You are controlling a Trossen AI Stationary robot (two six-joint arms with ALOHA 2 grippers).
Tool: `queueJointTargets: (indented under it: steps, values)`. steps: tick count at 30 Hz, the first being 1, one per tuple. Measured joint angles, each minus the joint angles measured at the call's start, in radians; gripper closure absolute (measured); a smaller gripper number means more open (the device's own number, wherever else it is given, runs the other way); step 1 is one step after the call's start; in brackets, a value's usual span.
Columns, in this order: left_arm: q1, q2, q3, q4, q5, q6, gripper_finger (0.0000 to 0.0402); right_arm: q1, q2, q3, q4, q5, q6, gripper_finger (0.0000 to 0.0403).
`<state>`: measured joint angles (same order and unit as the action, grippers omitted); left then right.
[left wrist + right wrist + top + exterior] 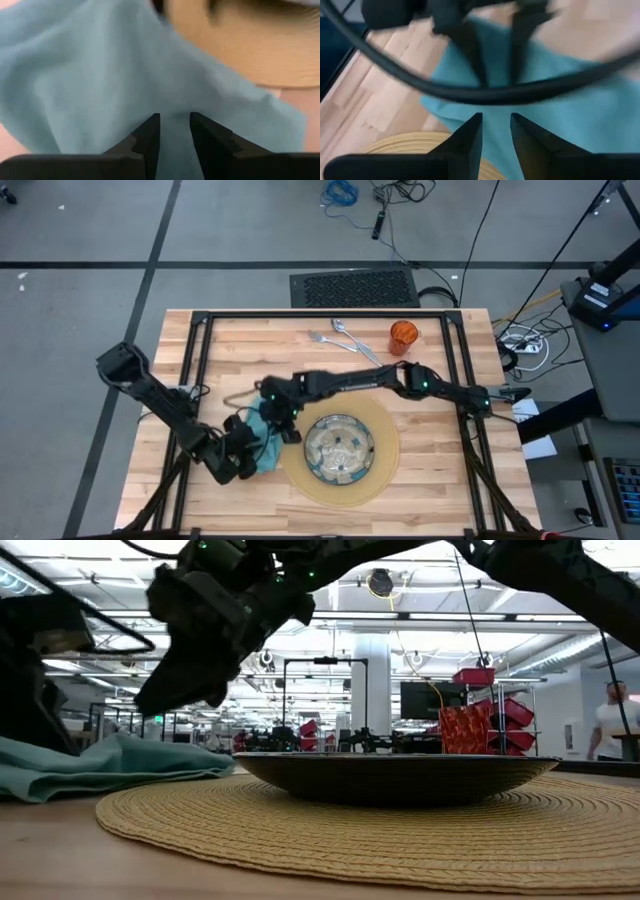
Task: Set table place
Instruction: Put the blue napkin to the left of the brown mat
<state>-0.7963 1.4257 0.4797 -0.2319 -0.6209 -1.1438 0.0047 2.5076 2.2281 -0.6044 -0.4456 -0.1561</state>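
Note:
A teal napkin (266,427) lies crumpled on the table (440,480), its right edge against the round tan mat (385,442) that carries the patterned glass plate (340,448). My left gripper (175,120) slants down onto the napkin from the near left, its fingers a narrow gap apart with teal cloth showing between them. My right gripper (496,120) reaches in from the right and hovers above the napkin (100,765), also with a narrow gap and nothing in it. A fork and spoon (340,335) and an orange cup (403,335) sit at the far edge. My left gripper has its fingertips (476,70) right at the napkin's upper surface (175,100), coming from above at a slant. I cannot tell whether they touch the cloth. The napkin lies slack on the table.
The black frame rails (200,350) run along the table's sides. A dark cable (485,92) of the arms hangs across above the napkin. Bare wood (440,480) lies to the right of the mat.

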Motion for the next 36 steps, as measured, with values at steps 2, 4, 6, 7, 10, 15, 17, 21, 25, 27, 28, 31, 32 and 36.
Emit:
queueJointTargets:
  steps: [2,4,6,7,10,15,17,21,25,27,28,31,32,36]
  values:
    - [0.000,-0.019,0.000,-0.001,-0.014,0.020,0.0306,0.019,0.001,-0.037,0.047,-0.002,0.003,0.0309]
    - [0.000,-0.020,0.000,0.002,-0.026,0.027,0.0306,0.036,0.001,-0.068,0.098,-0.001,0.009,0.0309]
    - [0.000,-0.019,0.000,0.002,-0.027,0.028,0.0306,0.045,0.001,-0.092,0.125,0.001,0.023,0.0309]
    - [0.000,-0.020,0.000,0.005,-0.027,0.028,0.0306,0.046,0.001,-0.101,0.117,0.002,0.030,0.0309]
    - [-0.005,-0.020,0.000,0.002,-0.023,0.025,0.0306,0.044,0.001,-0.125,0.066,0.024,0.033,0.0309]
    - [-0.007,-0.021,0.000,0.004,0.006,0.024,0.0306,0.027,-0.001,-0.126,-0.100,0.028,0.033,0.0309]
    - [-0.012,-0.021,0.000,0.004,0.008,0.024,0.0306,0.021,-0.006,-0.127,-0.119,0.018,0.025,0.0309]
    - [-0.016,-0.021,0.000,0.007,0.007,0.024,0.0306,0.021,-0.047,-0.131,-0.006,0.028,0.022,0.0309]
    - [-0.016,-0.021,0.000,0.024,0.007,0.023,0.0306,0.021,-0.088,-0.123,0.167,0.027,0.028,0.0309]
    - [-0.016,-0.021,0.001,0.035,0.007,0.024,0.0306,0.017,-0.078,-0.126,0.171,0.027,0.038,0.0309]
    - [-0.016,-0.021,0.001,0.043,0.007,0.024,0.0306,0.014,-0.060,-0.126,0.172,0.028,0.040,0.0309]
    - [-0.017,-0.021,0.001,0.044,0.007,0.024,0.0306,-0.001,-0.019,-0.131,0.172,0.031,0.054,0.0309]
    - [-0.017,-0.021,0.001,0.045,0.007,0.024,0.0306,-0.007,-0.008,-0.131,0.186,0.030,0.061,0.0309]
    - [-0.019,-0.021,0.001,0.056,0.011,0.024,0.0306,-0.021,0.031,-0.129,0.197,0.027,0.074,0.0309]
